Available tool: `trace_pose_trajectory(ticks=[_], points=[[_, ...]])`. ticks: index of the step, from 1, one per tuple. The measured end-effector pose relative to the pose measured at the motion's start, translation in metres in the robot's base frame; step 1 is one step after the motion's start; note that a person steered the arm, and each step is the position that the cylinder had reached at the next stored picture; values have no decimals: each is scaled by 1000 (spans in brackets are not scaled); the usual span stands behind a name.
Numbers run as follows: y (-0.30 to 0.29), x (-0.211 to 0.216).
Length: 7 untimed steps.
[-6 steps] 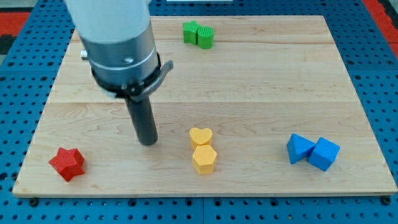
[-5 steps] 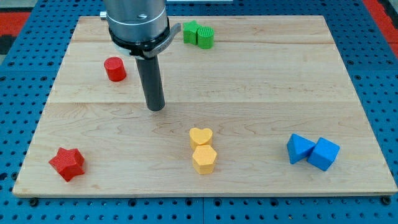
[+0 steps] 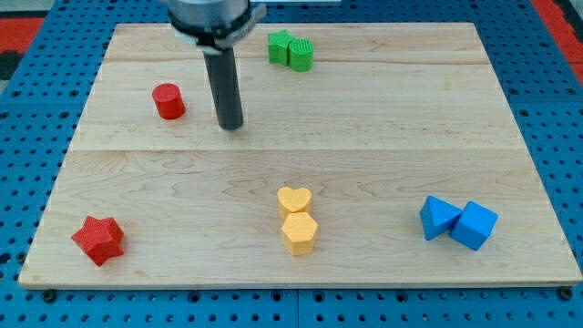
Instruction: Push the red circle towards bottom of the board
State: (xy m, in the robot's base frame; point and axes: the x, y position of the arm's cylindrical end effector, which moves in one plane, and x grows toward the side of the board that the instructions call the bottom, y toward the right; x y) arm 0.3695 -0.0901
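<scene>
Red circle point(image 3: 168, 100), my tip point(image 3: 231, 125) beside, apart

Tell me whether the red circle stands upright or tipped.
Upright: the red circle shows its flat round top; my tip is apart, to its right.

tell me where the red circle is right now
The red circle sits in the upper-left part of the board, just to the view's left of my tip and not touching it, well above the red star.
</scene>
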Motion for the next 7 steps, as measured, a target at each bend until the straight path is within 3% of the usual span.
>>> trace_pose_trajectory(ticks=[2, 3, 5, 7], points=[[-58, -63], [-71, -68], [-84, -37], [-84, 21]])
